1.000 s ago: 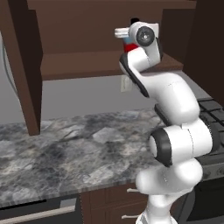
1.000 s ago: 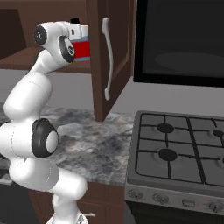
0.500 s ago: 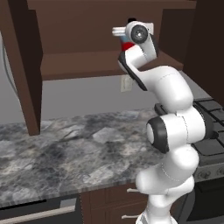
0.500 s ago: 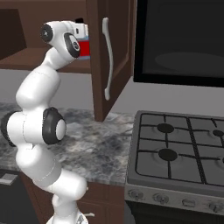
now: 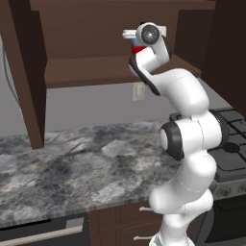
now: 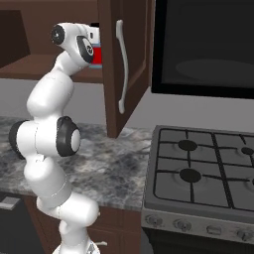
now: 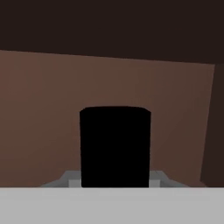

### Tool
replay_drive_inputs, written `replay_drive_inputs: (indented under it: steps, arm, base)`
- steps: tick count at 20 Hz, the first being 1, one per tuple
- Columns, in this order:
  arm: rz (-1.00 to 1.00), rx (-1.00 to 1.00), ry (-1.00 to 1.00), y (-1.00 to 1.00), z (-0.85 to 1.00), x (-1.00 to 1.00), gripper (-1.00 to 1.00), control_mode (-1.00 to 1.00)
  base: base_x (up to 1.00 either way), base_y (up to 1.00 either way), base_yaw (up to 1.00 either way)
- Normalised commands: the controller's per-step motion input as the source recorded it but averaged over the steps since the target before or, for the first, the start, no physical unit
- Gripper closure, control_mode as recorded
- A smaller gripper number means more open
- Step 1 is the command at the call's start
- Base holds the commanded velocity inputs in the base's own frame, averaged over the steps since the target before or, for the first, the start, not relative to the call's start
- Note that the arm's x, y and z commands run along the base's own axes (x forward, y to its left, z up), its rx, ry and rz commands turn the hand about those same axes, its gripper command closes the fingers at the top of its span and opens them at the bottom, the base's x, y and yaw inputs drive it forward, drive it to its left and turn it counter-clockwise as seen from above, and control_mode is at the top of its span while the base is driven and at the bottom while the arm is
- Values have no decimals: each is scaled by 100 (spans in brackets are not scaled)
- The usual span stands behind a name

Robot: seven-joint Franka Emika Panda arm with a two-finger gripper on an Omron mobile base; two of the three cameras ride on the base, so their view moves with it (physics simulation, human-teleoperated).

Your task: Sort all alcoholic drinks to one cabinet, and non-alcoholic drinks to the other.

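Gripper [image 6: 97,47]: raised into the open wall cabinet at the upper left of the right base view; jaws clamped on the bottle.
Bottle [image 6: 98,54]: red label seen just behind the wrist, at shelf level; black cap [image 7: 115,146] seen at the lower centre of the hand view, before the brown back wall.
Wall cabinet [image 5: 96,69]: door [image 6: 126,59] swung open, silver bar handle [image 6: 120,64] at the upper centre.
Counter [image 5: 72,168]: grey marble, across the lower left of the left base view.
Stove [image 6: 203,173]: lower right of the right base view.
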Motion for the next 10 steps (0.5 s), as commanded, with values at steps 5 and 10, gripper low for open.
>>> replay_drive_inputs:
  steps: [5,10]
  arm:
    - [-1,0,0,-1,-32,27,100,-100]
    - [0,0,0,0,-34,13,100,-100]
  base:
    - [0,0,0]
    - [0,0,0]
